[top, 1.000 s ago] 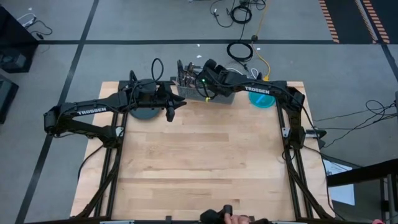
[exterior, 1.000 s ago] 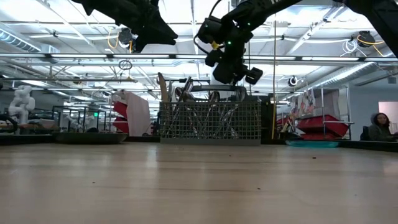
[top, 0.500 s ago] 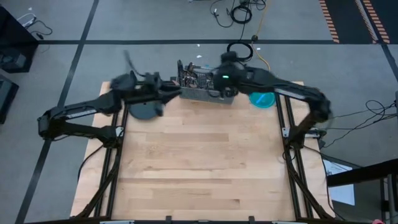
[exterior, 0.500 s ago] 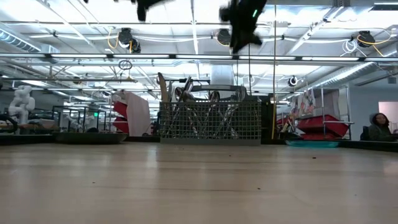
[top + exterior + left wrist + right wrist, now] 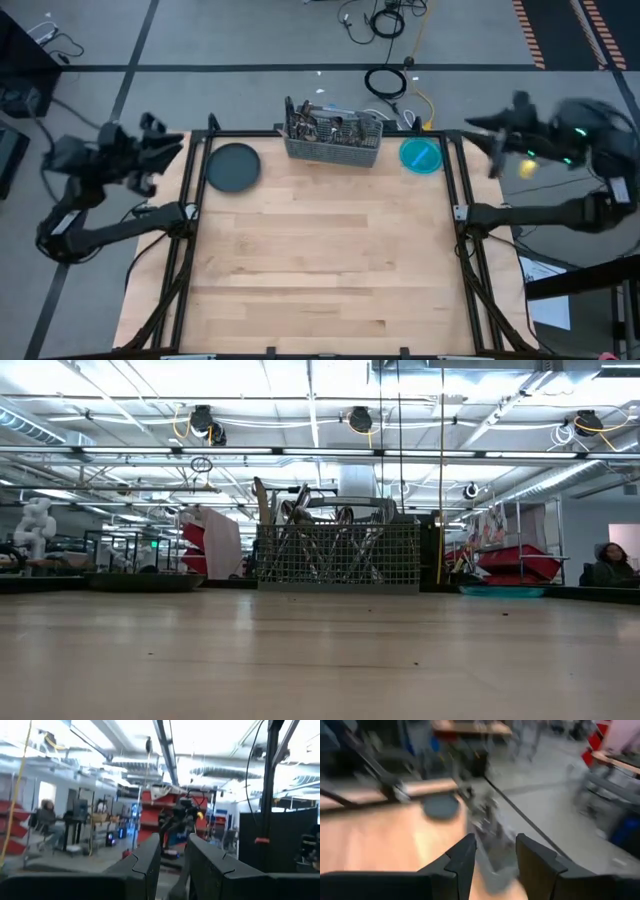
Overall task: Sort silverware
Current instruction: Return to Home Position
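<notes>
Left gripper (image 5: 173, 841) hangs beyond the left edge of the surface (image 5: 320, 260), arm folded back, fingers slightly apart and empty. Right gripper (image 5: 495, 842) is out past the right edge, likewise parted on nothing. One mesh caddy (image 5: 335, 150) at mid far edge holds the silverware (image 5: 322, 124), too bunched to count, between one dark plate (image 5: 232, 166) and one teal dish (image 5: 421, 156). A second ago both grippers hovered by the caddy.

Jaws pulled off the desk (image 5: 320, 270)
The left jaws have swung from beside the plate (image 5: 232, 166) to beyond the desk's left edge, the right jaws from over the caddy (image 5: 333, 140) to beyond its right edge.
</notes>
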`<act>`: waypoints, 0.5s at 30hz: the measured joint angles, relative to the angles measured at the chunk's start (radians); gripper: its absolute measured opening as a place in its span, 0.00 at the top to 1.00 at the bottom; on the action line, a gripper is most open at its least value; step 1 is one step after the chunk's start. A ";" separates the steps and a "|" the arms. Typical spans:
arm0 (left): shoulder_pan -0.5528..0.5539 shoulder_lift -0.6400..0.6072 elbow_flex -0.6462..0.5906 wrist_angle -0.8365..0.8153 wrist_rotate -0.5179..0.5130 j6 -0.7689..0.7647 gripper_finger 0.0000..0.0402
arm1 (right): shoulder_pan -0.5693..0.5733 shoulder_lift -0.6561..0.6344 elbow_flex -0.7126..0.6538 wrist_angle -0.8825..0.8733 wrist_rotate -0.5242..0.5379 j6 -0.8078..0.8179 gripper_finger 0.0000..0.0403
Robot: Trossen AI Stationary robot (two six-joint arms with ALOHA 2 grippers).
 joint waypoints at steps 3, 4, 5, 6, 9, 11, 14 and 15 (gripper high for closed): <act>0.005 -0.095 -0.001 -0.130 -0.003 -0.005 0.74 | 0.000 -0.171 -0.192 0.106 -0.058 0.051 0.68; 0.005 -0.121 -0.002 -0.156 -0.014 -0.012 0.74 | 0.000 -0.229 -0.288 0.159 -0.065 0.066 0.68; 0.005 -0.145 -0.005 -0.162 -0.029 -0.026 0.74 | 0.000 -0.289 -0.395 0.246 -0.064 0.082 0.68; 0.005 -0.169 -0.010 -0.160 -0.044 -0.035 0.74 | 0.000 -0.350 -0.502 0.354 -0.063 0.093 0.68; 0.005 -0.227 -0.050 -0.164 -0.055 -0.080 0.74 | 0.000 -0.508 -0.783 0.649 -0.118 0.127 0.68; 0.005 -0.259 -0.097 -0.174 -0.054 -0.128 0.74 | 0.001 -0.583 -0.929 0.796 -0.142 0.173 0.68; 0.005 -0.309 -0.184 -0.173 -0.039 -0.160 0.74 | 0.000 -0.666 -1.092 0.905 -0.166 0.252 0.68; 0.005 -0.330 -0.219 -0.170 -0.035 -0.163 0.74 | 0.000 -0.693 -1.137 0.952 -0.187 0.277 0.68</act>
